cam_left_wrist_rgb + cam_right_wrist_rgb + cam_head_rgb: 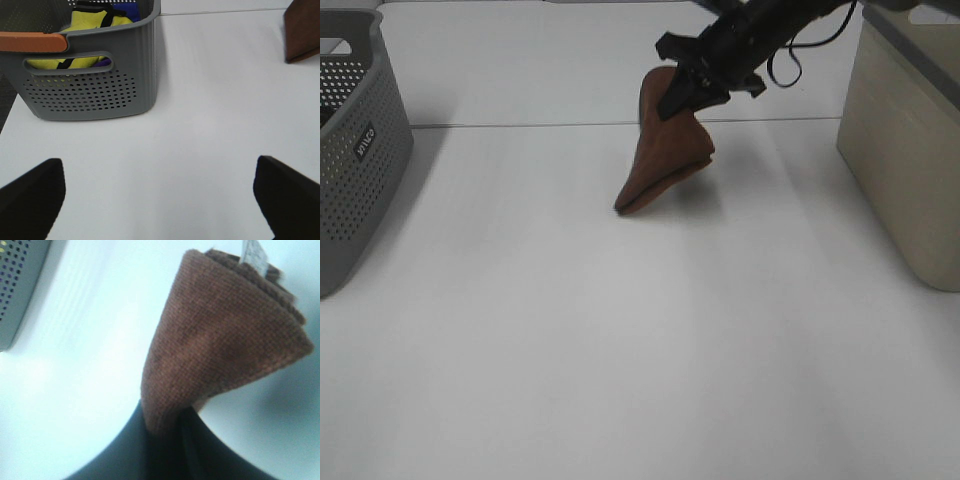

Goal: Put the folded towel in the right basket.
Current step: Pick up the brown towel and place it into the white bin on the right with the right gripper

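The folded brown towel (665,150) hangs from my right gripper (682,92), which is shut on its top corner above the table's middle back. The towel's low corner is at or just above the table. In the right wrist view the towel (220,335) fills the centre and right of the frame, pinched between the dark fingers (137,442). The right basket (905,140) is beige and stands at the right edge, to the right of the towel. My left gripper (160,192) is open and empty over bare table; the towel's edge (302,30) shows far off.
A grey perforated basket (355,150) stands at the left edge. In the left wrist view this grey basket (90,90) holds yellow and blue cloth and has an orange handle (32,41). A seam line (520,125) crosses the white table at the back.
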{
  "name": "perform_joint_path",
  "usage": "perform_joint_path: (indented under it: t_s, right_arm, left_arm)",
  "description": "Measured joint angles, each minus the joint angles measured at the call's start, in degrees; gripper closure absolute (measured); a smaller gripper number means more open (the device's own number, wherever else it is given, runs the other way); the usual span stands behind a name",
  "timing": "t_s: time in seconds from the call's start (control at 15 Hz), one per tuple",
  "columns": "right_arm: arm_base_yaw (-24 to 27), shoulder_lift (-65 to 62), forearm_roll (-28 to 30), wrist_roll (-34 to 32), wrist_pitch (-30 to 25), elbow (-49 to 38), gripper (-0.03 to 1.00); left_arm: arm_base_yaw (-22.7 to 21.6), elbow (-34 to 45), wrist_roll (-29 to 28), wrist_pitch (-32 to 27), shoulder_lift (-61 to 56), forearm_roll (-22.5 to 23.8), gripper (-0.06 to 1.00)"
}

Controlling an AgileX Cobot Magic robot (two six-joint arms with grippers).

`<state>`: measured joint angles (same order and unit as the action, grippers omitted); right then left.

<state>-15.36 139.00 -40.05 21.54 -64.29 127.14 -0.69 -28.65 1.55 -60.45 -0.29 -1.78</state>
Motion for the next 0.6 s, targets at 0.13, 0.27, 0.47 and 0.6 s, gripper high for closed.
perform_joint_path:
  t_s: [0.13, 0.27, 0.47, 0.6]
  right_arm:
    - [0.52, -5.44, 1.49, 0.06, -1.95, 0.00, 0.87]
    - [2.52, -11.23, 1.66, 0.11, -4.64, 0.00, 0.87]
    - [9.05, -18.51, 1.78, 0.23, -5.44, 0.00, 0.87]
    - [17.65, -23.84, 1.89, 0.06, -5.50, 0.00, 0.87]
  left_arm:
    - [0.00, 0.00, 0.00, 0.00, 0.00, 0.00, -0.03]
    - [0.00, 0.00, 0.00, 0.00, 0.00, 0.00, -0.03]
    - [0.00, 0.00, 0.00, 0.00, 0.00, 0.00, -0.03]
    - [0.00, 0.00, 0.00, 0.00, 0.00, 0.00, -0.03]
